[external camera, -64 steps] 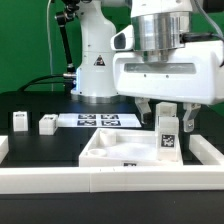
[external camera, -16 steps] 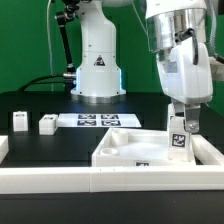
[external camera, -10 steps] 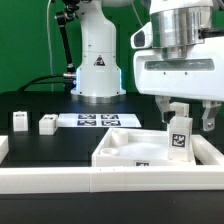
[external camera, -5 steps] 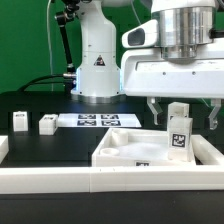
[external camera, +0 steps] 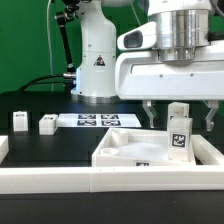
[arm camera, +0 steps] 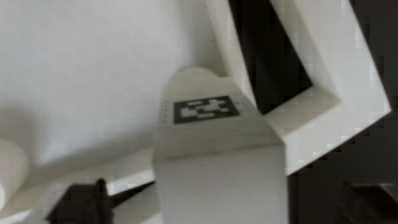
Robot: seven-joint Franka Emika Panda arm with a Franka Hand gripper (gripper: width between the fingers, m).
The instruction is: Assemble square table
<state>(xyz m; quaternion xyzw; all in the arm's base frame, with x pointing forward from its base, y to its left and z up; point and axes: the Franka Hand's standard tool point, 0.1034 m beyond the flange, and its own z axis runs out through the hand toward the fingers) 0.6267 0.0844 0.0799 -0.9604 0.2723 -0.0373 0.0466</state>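
The square table top (external camera: 128, 146) lies recessed face up on the black board, with a tag on its front edge. One white tagged leg (external camera: 178, 131) stands upright in the top's corner at the exterior view's right. My gripper (external camera: 180, 116) is open, with one finger (external camera: 149, 113) on each side of the leg and clear of it. In the wrist view the leg (arm camera: 217, 150) rises between the dark fingers (arm camera: 80, 200) of my gripper (arm camera: 222, 205), over the top's white face (arm camera: 80, 80). Two more legs (external camera: 19, 121) (external camera: 47, 124) lie flat at the exterior view's left.
The marker board (external camera: 98, 120) lies behind the table top. A long white rail (external camera: 100, 181) borders the board's front edge, with raised ends at both sides. The robot base (external camera: 97, 65) stands at the back.
My fingers have turned around the leg and the hand has shifted slightly to the exterior view's left. The leg stays upright in the corner.
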